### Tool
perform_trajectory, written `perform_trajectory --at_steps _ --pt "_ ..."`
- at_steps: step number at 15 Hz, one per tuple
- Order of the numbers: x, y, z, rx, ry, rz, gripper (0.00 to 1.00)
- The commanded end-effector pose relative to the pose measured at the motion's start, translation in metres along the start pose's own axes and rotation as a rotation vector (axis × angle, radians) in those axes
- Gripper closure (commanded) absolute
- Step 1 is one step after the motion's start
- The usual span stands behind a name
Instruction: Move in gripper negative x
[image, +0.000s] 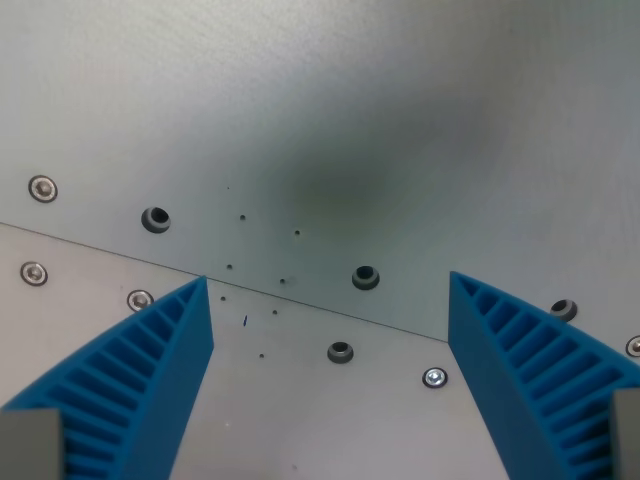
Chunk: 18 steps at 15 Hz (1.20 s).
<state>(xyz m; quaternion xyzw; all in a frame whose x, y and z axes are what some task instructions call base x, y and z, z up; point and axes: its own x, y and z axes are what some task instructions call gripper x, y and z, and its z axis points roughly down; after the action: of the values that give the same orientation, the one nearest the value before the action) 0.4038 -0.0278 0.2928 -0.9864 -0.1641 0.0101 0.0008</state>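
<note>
Blue ribbed tool (328, 285) gapes wide, apparently empty, over metal plate (330, 120).

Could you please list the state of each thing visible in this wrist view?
gripper: open, nothing between its blue ribbed fingers.
metal plate: flat and bare, a seam running diagonally across it.
screws: seated flush in the plate.
bolt holes: open, nothing fitted in them.

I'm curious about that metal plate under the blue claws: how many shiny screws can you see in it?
5. Screws sit at the upper left, left edge, beside the left blue finger, lower right of centre, and far right edge. The fingers may hide others.
</note>
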Motion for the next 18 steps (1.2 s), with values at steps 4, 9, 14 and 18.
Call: perform_trajectory --at_steps 4,9,14,18 --pt "-0.020 0.000 -0.002 -0.002 0.006 0.000 0.00" --pt "-0.045 0.000 -0.002 -0.002 0.006 0.000 0.00" --pt "-0.070 0.000 -0.002 -0.002 0.006 0.000 0.00" --pt "-0.090 0.000 -0.002 -0.002 0.006 0.000 0.00"
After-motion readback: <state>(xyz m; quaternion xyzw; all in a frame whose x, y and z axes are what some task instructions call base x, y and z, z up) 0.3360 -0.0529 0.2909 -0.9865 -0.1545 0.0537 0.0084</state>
